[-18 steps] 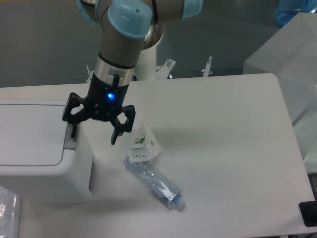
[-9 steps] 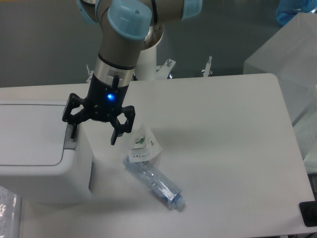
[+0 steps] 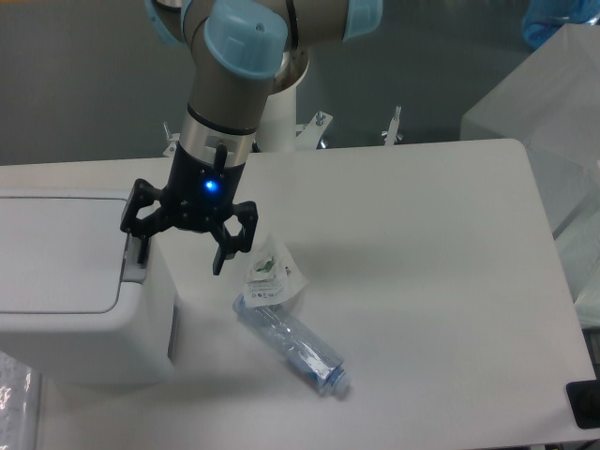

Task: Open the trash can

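White boxy trash can [image 3: 75, 309], lid flat.

The arm [image 3: 230, 89] is angled down from the top of the view. The gripper [image 3: 180, 259] is pointed downward, fingers spread apart, a blue light lit on its wrist.

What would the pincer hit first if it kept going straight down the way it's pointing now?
Probably the trash can: the open pincer points down, one finger over the grey push tab at the lid's right edge, the other past the can's side, above the table. Depth is hard to judge from this view.
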